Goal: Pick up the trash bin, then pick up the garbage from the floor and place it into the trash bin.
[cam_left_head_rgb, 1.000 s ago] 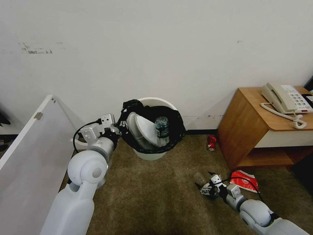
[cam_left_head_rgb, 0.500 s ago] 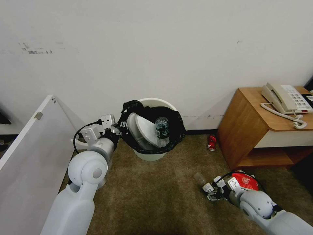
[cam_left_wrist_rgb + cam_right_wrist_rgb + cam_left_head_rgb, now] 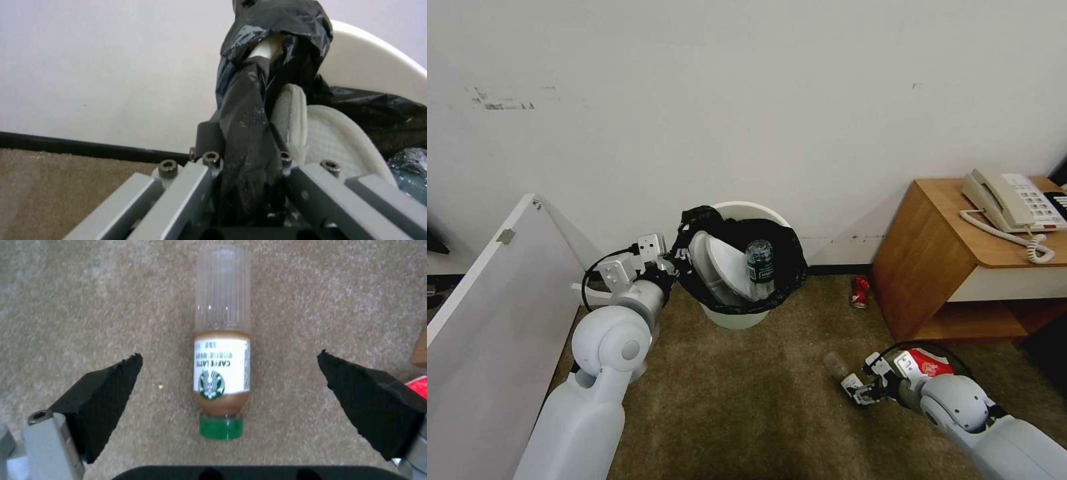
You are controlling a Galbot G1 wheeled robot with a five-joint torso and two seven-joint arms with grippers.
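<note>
Left hand [image 3: 249,186] clamped on round white plastic trash bin's [image 3: 746,317] black-bagged rim. Right hand [image 3: 229,386], fingers apart, straddles small green-capped coffee bottle [image 3: 221,350] lying on brown carpet [image 3: 727,400].

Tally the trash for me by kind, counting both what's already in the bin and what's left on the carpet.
Bottles: 2, one in the bin at, one on the carpet at
Slippers: 2, in the bin
Red cans: 1
Red packets: 1
Total: 6
</note>
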